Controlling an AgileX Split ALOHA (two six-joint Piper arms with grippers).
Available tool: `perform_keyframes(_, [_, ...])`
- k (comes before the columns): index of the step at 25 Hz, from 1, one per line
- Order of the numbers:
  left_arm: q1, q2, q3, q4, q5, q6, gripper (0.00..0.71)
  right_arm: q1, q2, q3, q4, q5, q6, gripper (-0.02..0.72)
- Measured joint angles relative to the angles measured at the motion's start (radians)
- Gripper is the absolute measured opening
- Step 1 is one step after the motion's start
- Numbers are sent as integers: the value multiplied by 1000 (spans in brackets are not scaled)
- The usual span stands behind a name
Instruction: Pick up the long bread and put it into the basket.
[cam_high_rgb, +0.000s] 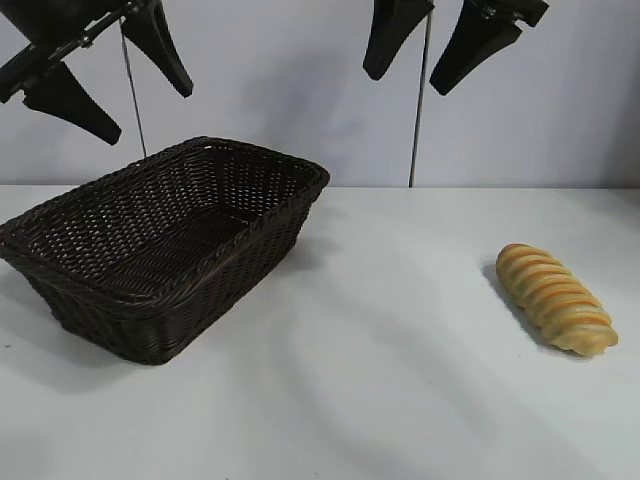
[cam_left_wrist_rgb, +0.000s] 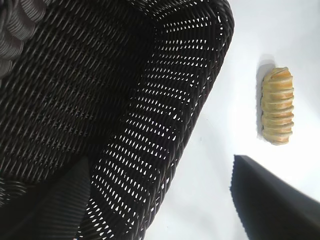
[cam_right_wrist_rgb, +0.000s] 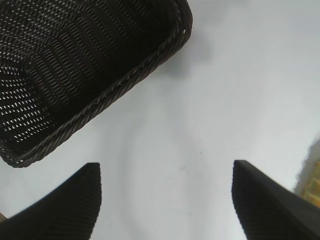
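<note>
Long bread lies (untouched) below the right gripper, jaws apart.

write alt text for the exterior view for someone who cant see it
A long bread lies on a white table at the right, apart from an empty dark wicker basket at the left. The left gripper and right gripper hang open above.
</note>
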Motion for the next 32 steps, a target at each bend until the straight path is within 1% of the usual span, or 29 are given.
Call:
perform_keyframes(10, [0, -12, 0, 12, 107, -12, 565, 0, 0, 0, 0, 0, 0, 529])
perform_keyframes(20, [0, -160, 0, 78, 158, -53, 565, 0, 0, 0, 0, 0, 0, 529])
perform_keyframes(27, [0, -224, 0, 125, 164, -117, 565, 0, 0, 0, 0, 0, 0, 529])
perform_keyframes(30, [0, -249, 17, 126, 164, -135, 565, 0, 0, 0, 0, 0, 0, 529])
perform_keyframes(32, [0, -273, 51, 136, 164, -147, 565, 0, 0, 0, 0, 0, 0, 529])
